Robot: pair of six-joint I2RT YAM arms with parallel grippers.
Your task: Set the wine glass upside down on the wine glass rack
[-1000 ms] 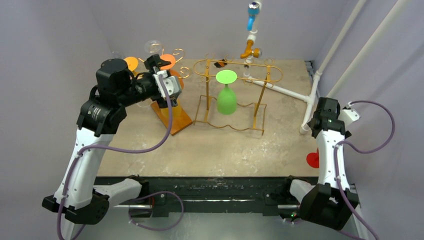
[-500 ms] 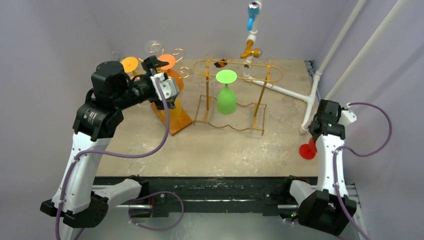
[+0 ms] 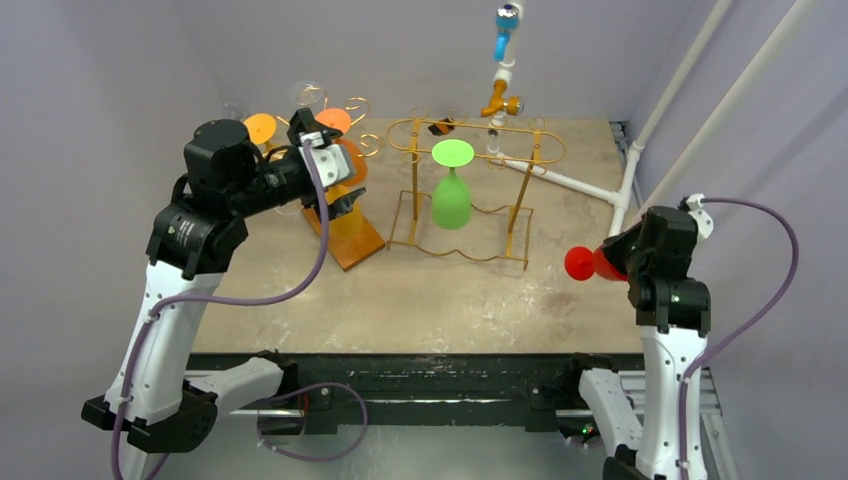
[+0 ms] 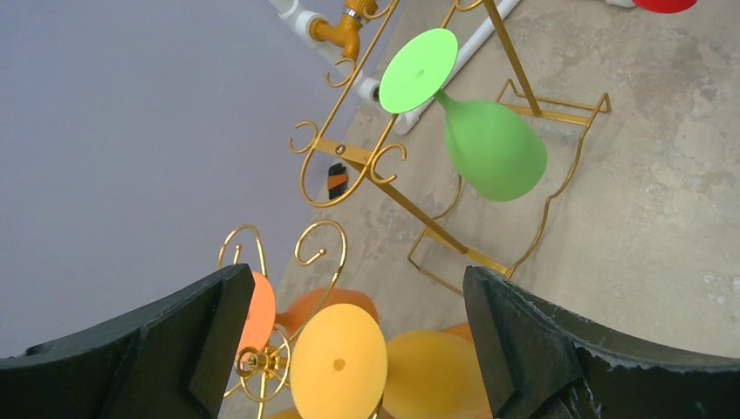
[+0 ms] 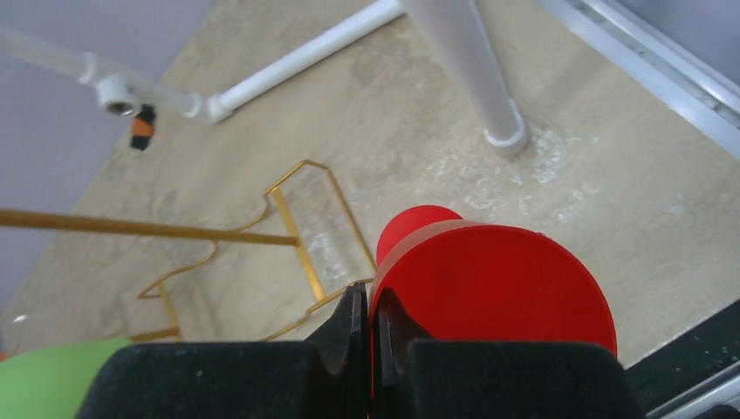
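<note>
The right arm's fingers (image 5: pixel 353 327) are pressed together on the red plastic wine glass (image 3: pixel 583 263), which hangs above the right edge of the beige stone-look desk (image 3: pixel 450 300), roughly on its side, with a round end pointing to frame left. The wrist view does not show which part is pinched. The step in hand looks like the carry to the gold wire glass rack (image 3: pixel 475 130) at upper centre. To do it well, the wrist should probably roll until the bowl points down. The stem can then be lined up with a free slot in the top rail, beside the hanging green wine glass (image 3: pixel 453 200), and slid in level until the foot rests on the wires. The approach should stay clear of the white plastic pipe (image 3: pixel 570 183) and avoid nudging the green glass. The left arm's fingers (image 4: pixel 209 332) stand wide apart and hold nothing, next to the orange and yellow glasses (image 4: pixel 339 362) at upper left. A second earlier the red glass showed lower at the right edge, beside the arm. It is now higher and further in, and the right arm has swung up. The left arm has barely shifted.
</note>
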